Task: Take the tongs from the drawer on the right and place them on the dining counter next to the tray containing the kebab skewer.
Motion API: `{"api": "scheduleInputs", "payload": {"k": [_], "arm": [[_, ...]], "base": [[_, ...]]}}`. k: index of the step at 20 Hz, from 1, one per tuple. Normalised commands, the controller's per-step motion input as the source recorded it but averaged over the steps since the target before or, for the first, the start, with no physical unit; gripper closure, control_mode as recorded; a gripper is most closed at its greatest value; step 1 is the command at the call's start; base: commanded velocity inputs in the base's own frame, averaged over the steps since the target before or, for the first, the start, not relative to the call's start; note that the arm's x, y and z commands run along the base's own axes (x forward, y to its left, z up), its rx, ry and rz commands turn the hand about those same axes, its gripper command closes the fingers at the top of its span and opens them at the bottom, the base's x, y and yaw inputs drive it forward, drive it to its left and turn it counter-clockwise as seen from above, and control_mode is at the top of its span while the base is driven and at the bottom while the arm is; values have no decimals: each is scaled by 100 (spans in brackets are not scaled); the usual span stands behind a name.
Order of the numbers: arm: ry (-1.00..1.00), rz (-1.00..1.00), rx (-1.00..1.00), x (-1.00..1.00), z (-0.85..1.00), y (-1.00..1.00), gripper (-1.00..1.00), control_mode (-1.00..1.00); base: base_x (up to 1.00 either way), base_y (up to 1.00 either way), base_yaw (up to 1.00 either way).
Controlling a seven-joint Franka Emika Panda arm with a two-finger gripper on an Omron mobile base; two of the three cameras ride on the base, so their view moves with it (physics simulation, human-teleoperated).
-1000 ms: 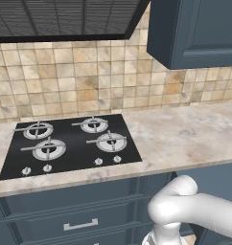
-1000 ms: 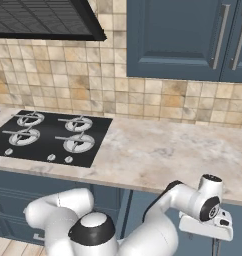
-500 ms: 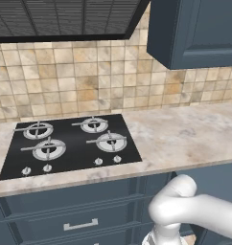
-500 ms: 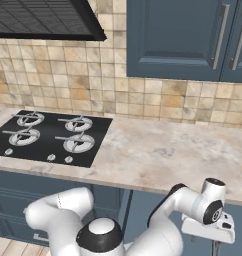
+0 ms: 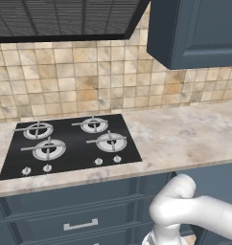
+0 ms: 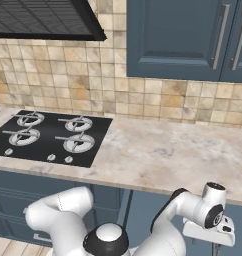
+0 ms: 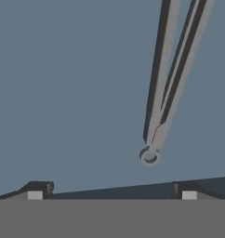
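In the hand view the slim grey tongs (image 7: 160, 93) lie on the flat blue-grey floor of the drawer (image 7: 63, 93). Their joined end with a small ring points toward me, and the two arms run away to the upper right. My gripper (image 7: 112, 191) is open, its dark fingertips (image 7: 36, 190) set wide apart below the tongs with nothing between them. The ring end sits just above the gap, nearer the right tip. In the right base view my white hand (image 6: 209, 231) hangs low at the right, under the worktop edge. The dining counter, tray and kebab skewer are out of view.
A stone worktop (image 6: 163, 155) with a black hob (image 6: 48, 137) runs above navy drawers with bar handles (image 5: 79, 224). Navy wall cupboards (image 6: 188, 40), a tiled backsplash and a dark extractor hood (image 5: 60, 19) rise behind. My white arm (image 5: 194, 215) bends low in front of the cabinets.
In the right base view the wrist has drifted slightly to the right and a little lower. The jaws have stayed wide open.
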Motion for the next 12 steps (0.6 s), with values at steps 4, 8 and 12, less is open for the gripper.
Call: {"api": "scheduleInputs", "payload": {"k": [4, 8, 12], "arm": [[0, 0, 0, 4, -16, -14, -100, -100], [0, 1, 1, 3, -8, -22, -100, -100], [0, 1, 1, 11, -16, -17, -100, -100]], "base": [[0, 0, 0], [0, 0, 0], [0, 0, 0]]}}
